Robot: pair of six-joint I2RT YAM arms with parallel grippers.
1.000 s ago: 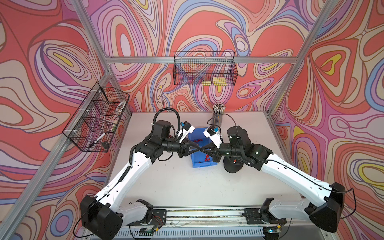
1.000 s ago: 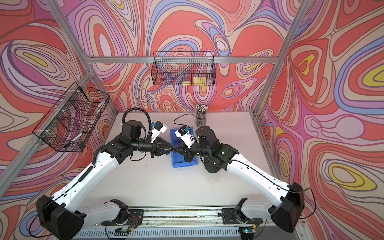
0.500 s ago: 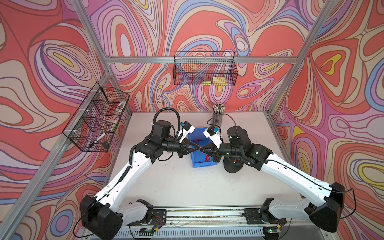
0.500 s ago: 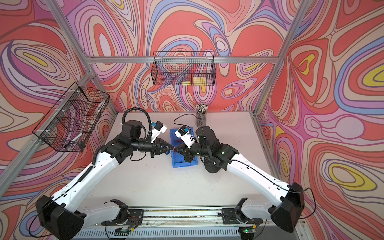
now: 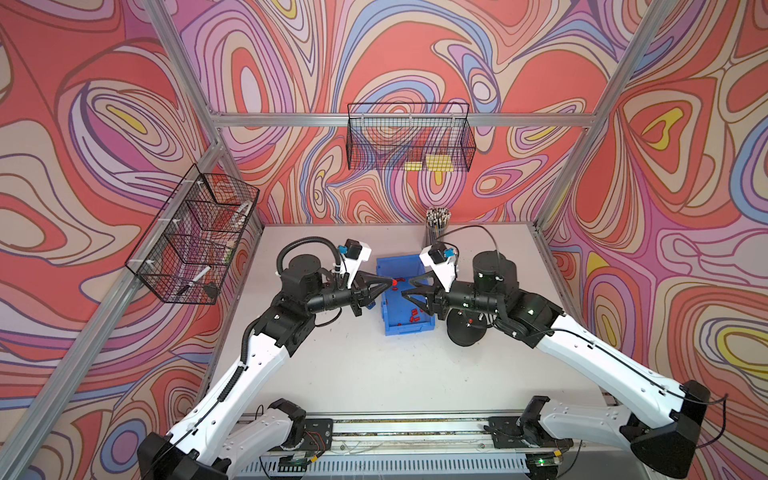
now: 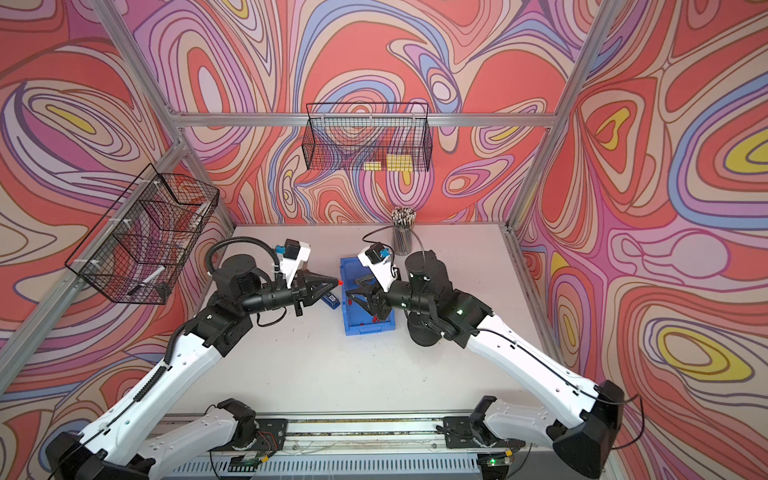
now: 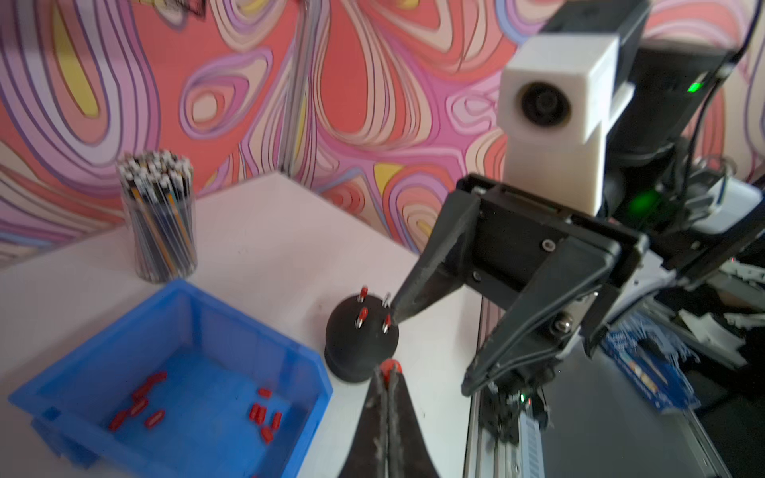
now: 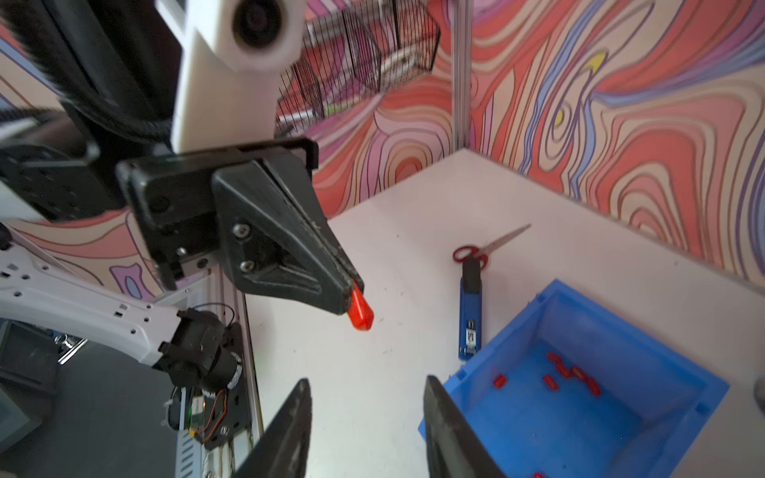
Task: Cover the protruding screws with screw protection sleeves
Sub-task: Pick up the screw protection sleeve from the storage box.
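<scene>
Above the open blue plastic bin [image 5: 405,330], the left gripper [image 5: 390,283] is pinched tight on 1 small red plastic sleeve [image 8: 360,309]. The sleeve sticks out past the fingertips along their line, nose toward the right gripper [image 5: 406,287], whose jaws stand spread and empty just opposite. And the target? The black domed base [image 7: 360,347] sits on the table just beside the bin, partly under the right arm, so that arm is the nearer one. 3 of its upright studs [image 7: 362,316] wear red caps; the 4th, a bare silvery stud [image 7: 387,299], looks uncovered. By this reading, the left arm must hand the sleeve to the right arm, which is to tip its long axis upright over that stud.
</scene>
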